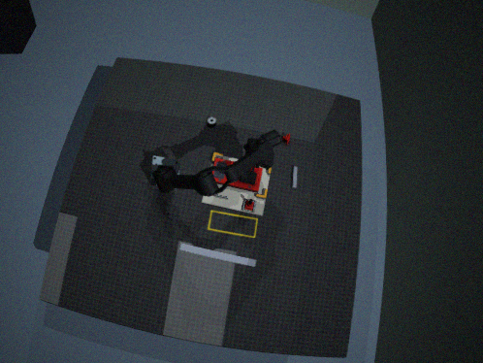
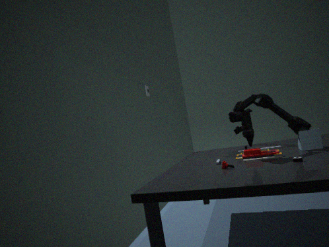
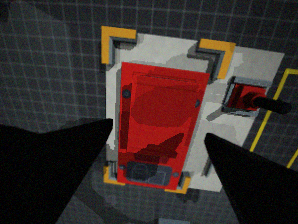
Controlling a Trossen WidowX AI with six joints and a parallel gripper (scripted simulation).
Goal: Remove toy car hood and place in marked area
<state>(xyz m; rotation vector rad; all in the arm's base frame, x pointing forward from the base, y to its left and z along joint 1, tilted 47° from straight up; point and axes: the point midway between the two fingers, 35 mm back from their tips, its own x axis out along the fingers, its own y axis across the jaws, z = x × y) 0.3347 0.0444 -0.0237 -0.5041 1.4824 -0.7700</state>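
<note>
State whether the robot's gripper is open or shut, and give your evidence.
Open: in the wrist view the gripper's two fingers stand wide apart, with nothing held between their tips.

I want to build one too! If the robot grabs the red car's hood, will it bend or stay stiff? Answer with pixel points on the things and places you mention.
The hood (image 2: 252,152) (image 3: 164,107) will probably stay stiff, since its edges look straight and its top doesn't sag. It might slip if pinched badly, because its sides look smooth. It probably won't roll, being boxy and flat on top.

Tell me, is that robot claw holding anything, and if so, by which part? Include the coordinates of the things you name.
Nothing: the gripper (image 2: 250,145) (image 3: 159,130) is open above the red toy car (image 2: 261,152) (image 3: 160,112).
</note>
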